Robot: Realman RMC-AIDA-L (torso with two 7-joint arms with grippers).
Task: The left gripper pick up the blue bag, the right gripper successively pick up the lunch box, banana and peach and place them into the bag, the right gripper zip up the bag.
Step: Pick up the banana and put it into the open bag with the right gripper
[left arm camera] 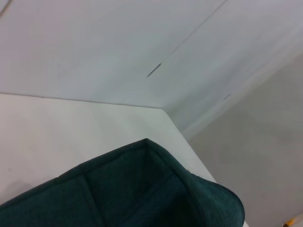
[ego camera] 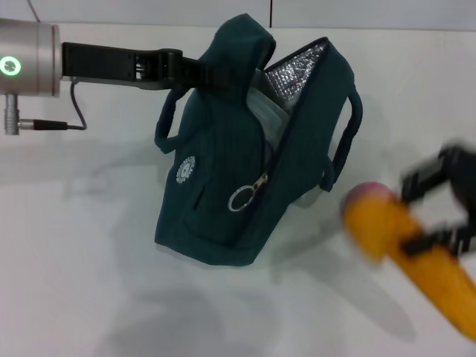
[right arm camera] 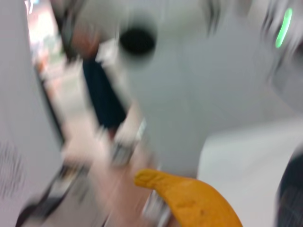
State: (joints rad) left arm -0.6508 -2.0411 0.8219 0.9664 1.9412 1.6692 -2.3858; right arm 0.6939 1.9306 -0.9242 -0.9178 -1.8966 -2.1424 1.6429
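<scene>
Gripping the banana [ego camera: 424, 256], right tool [ego camera: 439, 208] beside left-tool-held [ego camera: 195, 68] open blue bag [ego camera: 223, 193].

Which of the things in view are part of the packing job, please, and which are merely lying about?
Part of the job:
left tool, gripping the blue bag
lunch box, inside the bag
right tool, shut on the banana
peach, behind the banana

Just there:
table

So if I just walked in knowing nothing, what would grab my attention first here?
Probably the blue bag in the middle of the white table, propped open with its silver lining showing, its top held by the left end effector reaching in from the left. Next, the bright banana low on the right, gripped by the right end effector, with a pink peach peeking out just behind its tip.
</scene>
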